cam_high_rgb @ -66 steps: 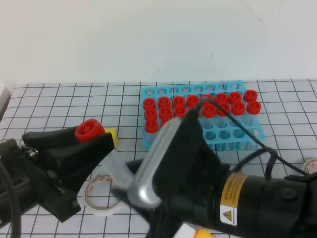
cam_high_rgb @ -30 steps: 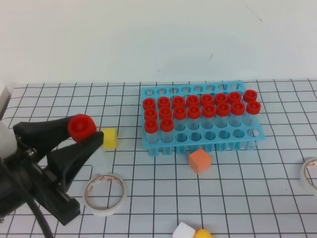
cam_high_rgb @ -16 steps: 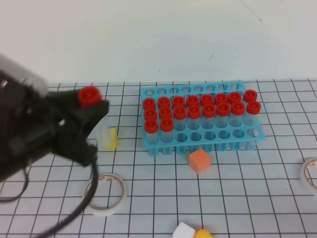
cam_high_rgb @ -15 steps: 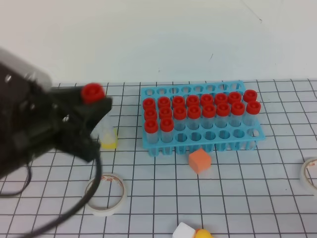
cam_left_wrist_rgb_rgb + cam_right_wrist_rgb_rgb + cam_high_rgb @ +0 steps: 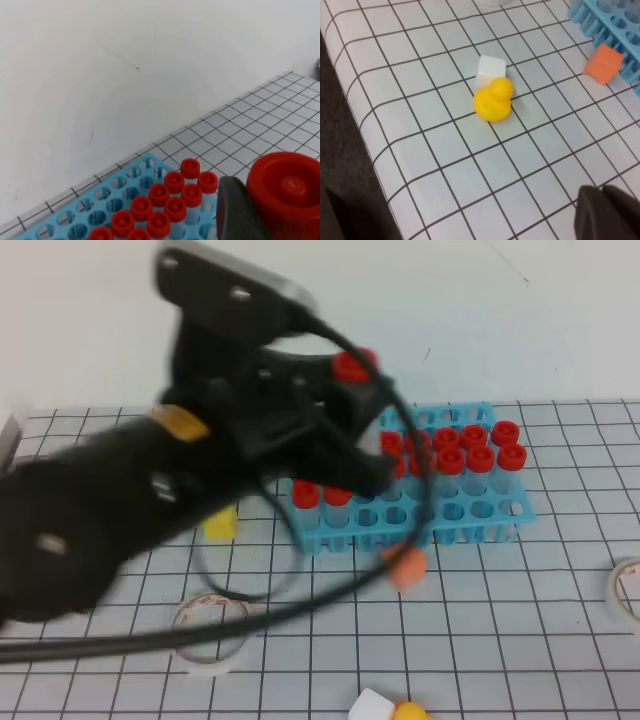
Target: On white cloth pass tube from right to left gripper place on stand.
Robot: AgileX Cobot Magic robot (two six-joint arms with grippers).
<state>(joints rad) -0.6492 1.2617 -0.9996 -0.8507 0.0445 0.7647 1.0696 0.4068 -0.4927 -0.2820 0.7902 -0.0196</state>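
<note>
Left end effector (image 5: 352, 415) holds the tube (image 5: 350, 368) above the stand (image 5: 470, 517).
Its fingers (image 5: 239, 215) are closed on the tube just under the red cap, over the stand's left part, which is filled with red-capped tubes (image 5: 480, 452). Only a dark fingertip of the right end effector (image 5: 607, 212) shows; its opening cannot be told. On the white cloth (image 5: 445, 160) lie an orange block (image 5: 603, 63), a yellow duck (image 5: 494, 100) and a white cube (image 5: 490, 69).
</note>
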